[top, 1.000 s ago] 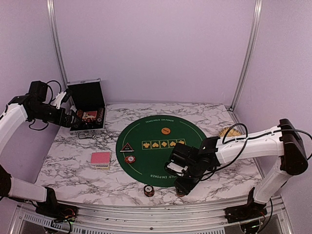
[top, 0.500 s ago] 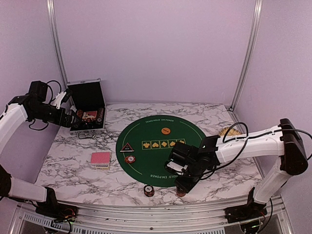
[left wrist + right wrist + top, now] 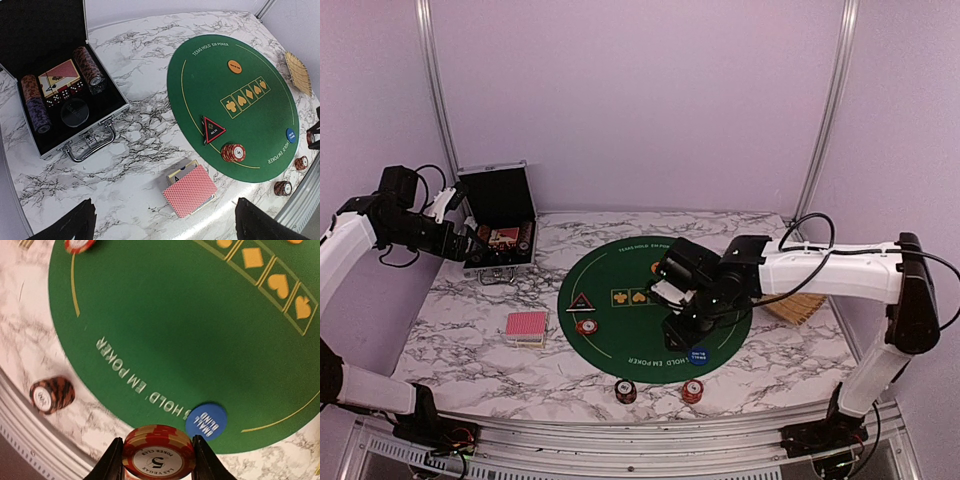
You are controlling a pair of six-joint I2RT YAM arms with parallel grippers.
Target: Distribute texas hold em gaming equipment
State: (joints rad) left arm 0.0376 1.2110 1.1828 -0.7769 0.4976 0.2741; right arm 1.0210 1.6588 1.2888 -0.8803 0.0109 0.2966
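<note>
Holding chip stack (image 3: 158, 450) in right pincer (image 3: 158, 460) above mat (image 3: 620, 335) | left pincer (image 3: 162, 225) spread, idle near case (image 3: 107, 112) | placed: buttons, marker (image 3: 212, 130), three chip stacks, cards (image 3: 526, 326) on desk (image 3: 470, 340) | left: more chips in case, I judge.

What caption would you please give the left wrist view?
Open case, card deck and green poker mat on a marble table.

Mat (image 3: 260, 70): green, yellow suit symbols, white lettering. Card deck (image 3: 190, 191): pink-red crosshatch back. Chip stack (image 3: 158, 450), bottom centre: red and cream. Round button (image 3: 206, 421): blue. Table (image 3: 145, 135): white, grey-veined marble.
</note>
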